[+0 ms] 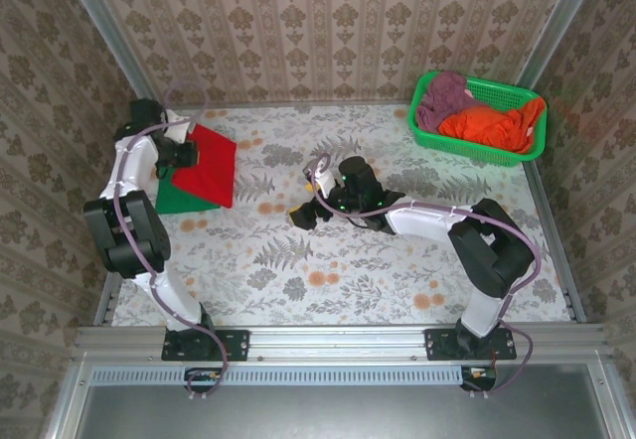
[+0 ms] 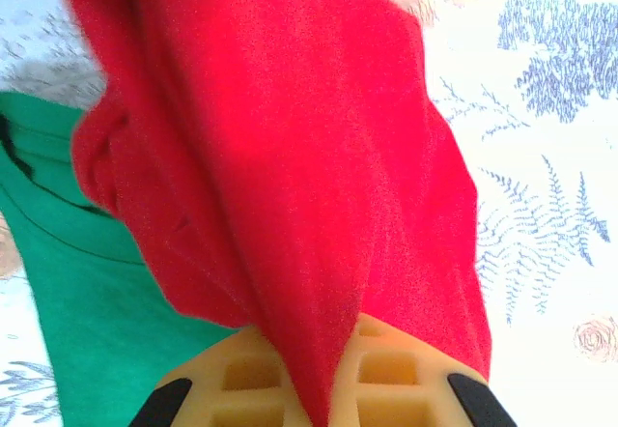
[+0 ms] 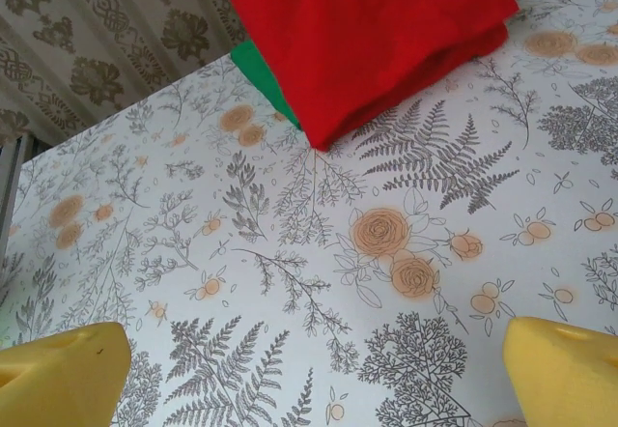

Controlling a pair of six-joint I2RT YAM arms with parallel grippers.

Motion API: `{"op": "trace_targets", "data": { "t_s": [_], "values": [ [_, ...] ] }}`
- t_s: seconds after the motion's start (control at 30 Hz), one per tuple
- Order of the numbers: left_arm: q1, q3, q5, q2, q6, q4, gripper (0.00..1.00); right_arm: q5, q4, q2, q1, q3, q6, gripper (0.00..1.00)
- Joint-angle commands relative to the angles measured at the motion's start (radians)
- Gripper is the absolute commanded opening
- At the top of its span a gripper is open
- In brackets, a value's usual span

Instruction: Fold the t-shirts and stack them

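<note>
Far-left counter: red t-shirt stacked on green t-shirt, one fold pinched in left pincer. Right pincer: wide, empty, mid-counter, shirts lying ahead; left pincer nearer.

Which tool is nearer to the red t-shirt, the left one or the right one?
Left. The left tool grips the red t-shirt. The right tool is open above the table, apart from the shirt.
</note>
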Motion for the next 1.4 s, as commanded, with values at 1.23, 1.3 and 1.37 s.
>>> {"op": "trace_targets", "data": {
  "t_s": [1.23, 1.3, 1.37],
  "values": [
    [0.136, -0.056, 0.049, 0.07, -0.018, 0.065, 0.02, -0.041, -0.021, 0.067, 0.006, 0.067, 0.016, 1.0],
    [0.136, -0.062, -0.002, 0.089, -0.022, 0.074, 0.09, -0.042, -0.022, 0.069, 0.006, 0.067, 0.017, 1.0],
    [0.136, -0.058, -0.065, 0.108, -0.033, 0.075, 0.18, -0.042, -0.022, 0.072, 0.006, 0.067, 0.017, 1.0]
  ]
}}
